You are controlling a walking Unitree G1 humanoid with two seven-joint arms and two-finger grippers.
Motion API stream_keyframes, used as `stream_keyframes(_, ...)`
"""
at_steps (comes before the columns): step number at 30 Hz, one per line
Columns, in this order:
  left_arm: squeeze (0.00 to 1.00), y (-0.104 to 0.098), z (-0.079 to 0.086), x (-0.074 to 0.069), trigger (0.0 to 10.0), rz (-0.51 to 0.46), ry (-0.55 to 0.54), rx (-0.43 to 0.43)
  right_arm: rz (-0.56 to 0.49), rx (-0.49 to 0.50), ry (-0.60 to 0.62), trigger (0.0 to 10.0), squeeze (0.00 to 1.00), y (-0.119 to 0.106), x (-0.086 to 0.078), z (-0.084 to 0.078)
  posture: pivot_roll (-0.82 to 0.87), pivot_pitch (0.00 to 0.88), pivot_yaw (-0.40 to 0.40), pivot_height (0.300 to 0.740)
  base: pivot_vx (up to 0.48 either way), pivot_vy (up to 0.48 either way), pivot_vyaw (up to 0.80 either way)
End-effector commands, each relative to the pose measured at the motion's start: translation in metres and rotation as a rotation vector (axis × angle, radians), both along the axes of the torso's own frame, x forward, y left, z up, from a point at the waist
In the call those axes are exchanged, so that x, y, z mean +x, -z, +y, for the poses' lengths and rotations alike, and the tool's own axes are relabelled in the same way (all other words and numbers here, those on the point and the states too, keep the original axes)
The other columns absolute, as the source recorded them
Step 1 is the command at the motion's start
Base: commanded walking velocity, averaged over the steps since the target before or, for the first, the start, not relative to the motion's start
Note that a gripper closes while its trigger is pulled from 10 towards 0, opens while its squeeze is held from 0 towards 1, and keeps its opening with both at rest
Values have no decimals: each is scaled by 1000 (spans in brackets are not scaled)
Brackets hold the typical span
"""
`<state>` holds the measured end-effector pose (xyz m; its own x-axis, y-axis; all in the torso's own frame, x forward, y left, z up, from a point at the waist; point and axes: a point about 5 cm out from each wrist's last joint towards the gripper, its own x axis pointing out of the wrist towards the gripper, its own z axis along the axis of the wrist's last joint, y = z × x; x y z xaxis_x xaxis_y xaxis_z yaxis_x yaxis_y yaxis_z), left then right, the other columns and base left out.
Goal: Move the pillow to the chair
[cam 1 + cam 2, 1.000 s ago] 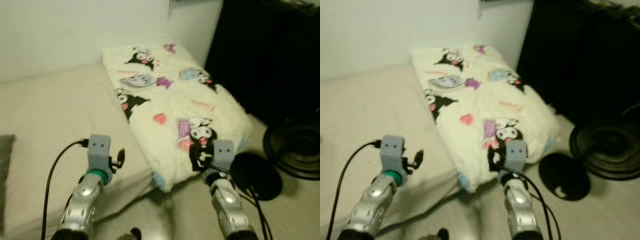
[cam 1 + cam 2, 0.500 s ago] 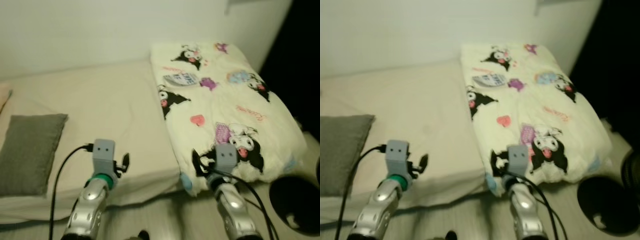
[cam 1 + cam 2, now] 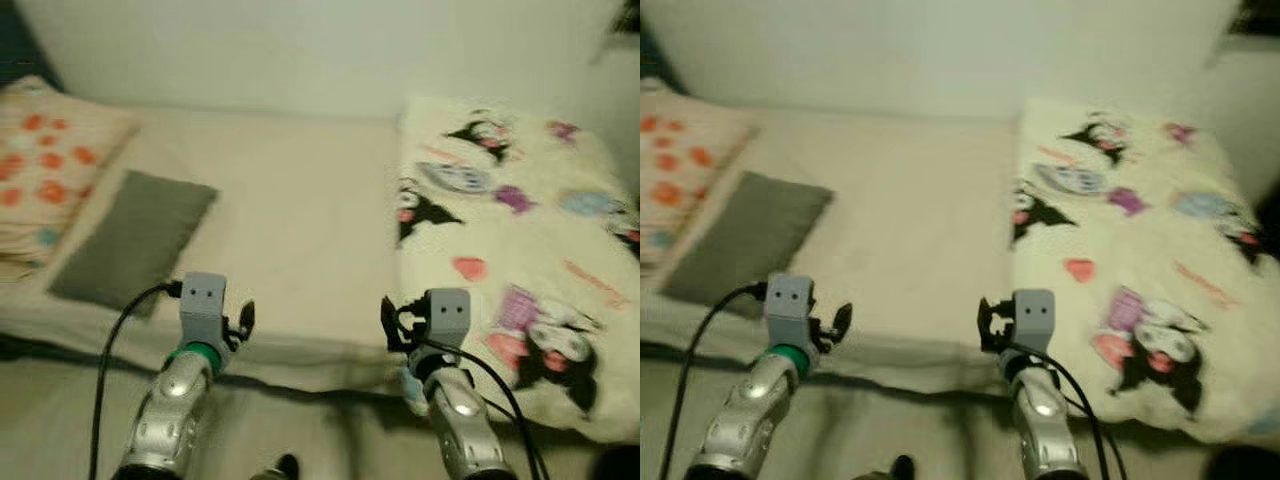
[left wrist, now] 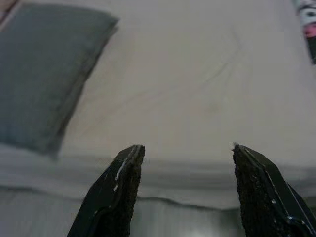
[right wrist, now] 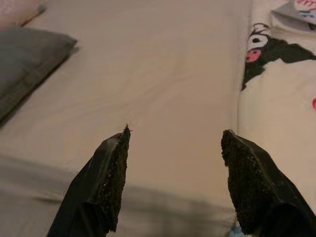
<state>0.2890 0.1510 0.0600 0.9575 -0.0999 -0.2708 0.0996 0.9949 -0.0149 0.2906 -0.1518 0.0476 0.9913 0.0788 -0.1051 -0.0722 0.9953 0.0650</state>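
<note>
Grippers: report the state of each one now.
Left gripper: open, holding nothing, over the bed edge.
Right gripper: open, holding nothing, over the bed edge.

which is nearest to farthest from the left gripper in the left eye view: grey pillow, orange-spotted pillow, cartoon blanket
From the left gripper:
1. grey pillow, on the bed just ahead to its left.
2. cartoon blanket, across the bed to the right.
3. orange-spotted pillow, far left at the bed's head.
</note>
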Motion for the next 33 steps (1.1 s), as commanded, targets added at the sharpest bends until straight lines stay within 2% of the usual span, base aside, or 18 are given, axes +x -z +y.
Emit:
stream_keyframes(1, 0, 2, -2, 0, 10000, 15, 15, 5, 22, 24, 32, 10000, 0, 5, -3, -5, 68, 0, 78, 740, 0, 0, 0)
stream_keyframes(9, 0, 2, -4, 0, 10000, 18, 20, -6, 56, 45, 49, 10000, 0, 8, -3, -7, 66, 0, 76, 740, 0, 0, 0)
stream_keyframes(16, 0, 3, -4, -1, 10000, 24, 22, -8, 89, 36, 66, 10000, 0, 12, -4, -10, 67, 0, 72, 740, 0, 0, -800)
stream_keyframes(30, 0, 3, -5, -2, 10000, 30, 22, -19, 84, 34, 65, 10000, 0, 11, -4, -9, 68, 0, 70, 740, 0, 0, 0)
stream_keyframes(33, 0, 3, -6, -1, 10000, 30, 29, -20, 86, 33, 63, 10000, 0, 11, -4, -9, 68, 0, 70, 740, 0, 436, 0)
